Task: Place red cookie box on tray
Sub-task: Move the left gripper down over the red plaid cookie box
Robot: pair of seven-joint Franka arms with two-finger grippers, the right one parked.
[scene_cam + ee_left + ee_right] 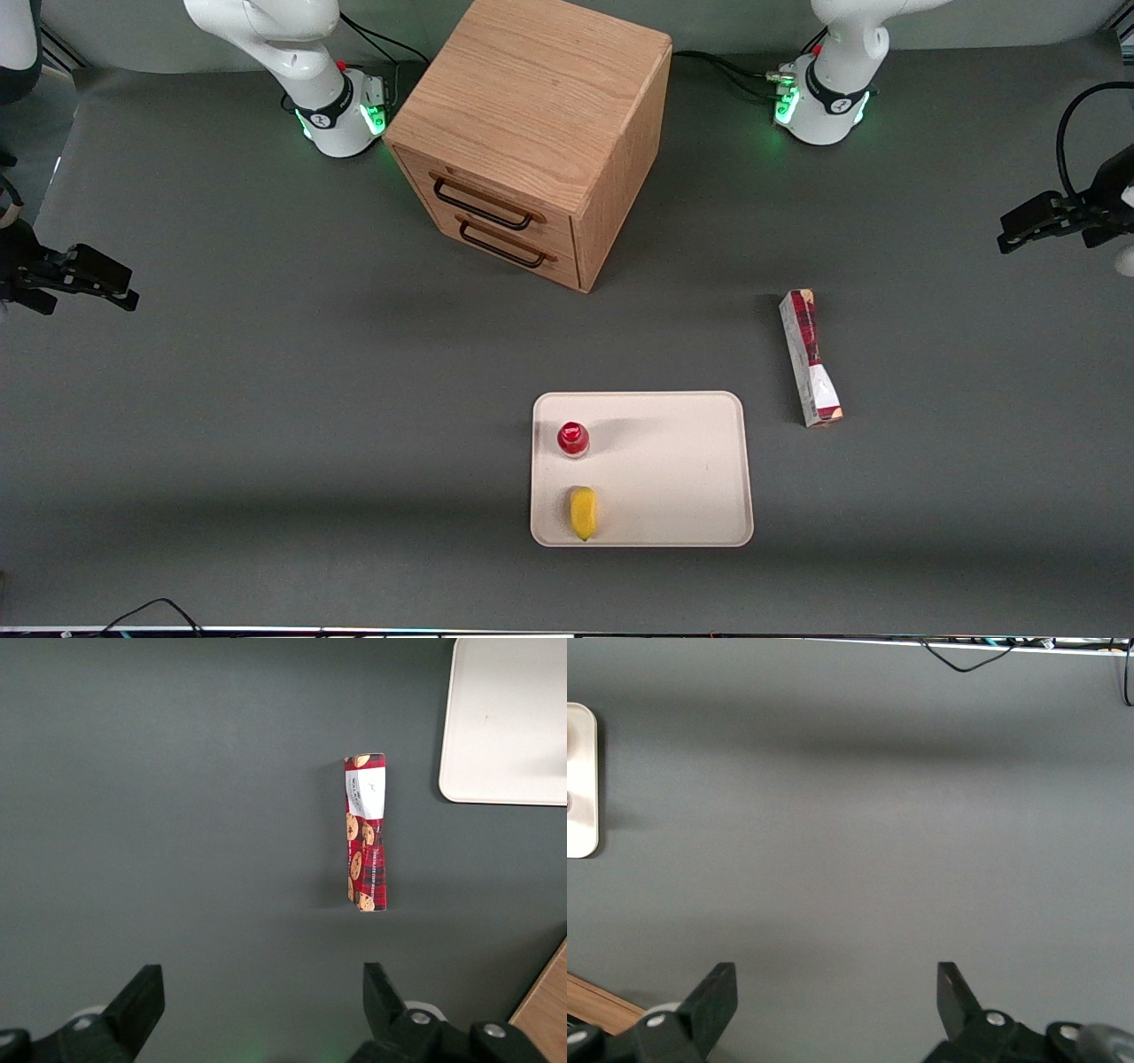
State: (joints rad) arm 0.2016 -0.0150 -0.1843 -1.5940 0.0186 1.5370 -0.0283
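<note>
The red cookie box point(809, 357) lies flat on the grey table, beside the cream tray point(673, 461), toward the working arm's end. It also shows in the left wrist view point(366, 835), apart from the tray's corner point(509, 722). My left gripper point(1010, 232) hovers near the working arm's end of the table, farther from the front camera than the box and well apart from it. In the left wrist view the gripper point(261, 992) is open and empty, with bare table between its fingers.
A small red-capped bottle point(573, 439) and a yellow object point(583, 512) sit on the tray, on the side toward the parked arm. A wooden drawer cabinet point(532, 133) stands farther from the front camera than the tray; its corner shows in the left wrist view point(545, 1019).
</note>
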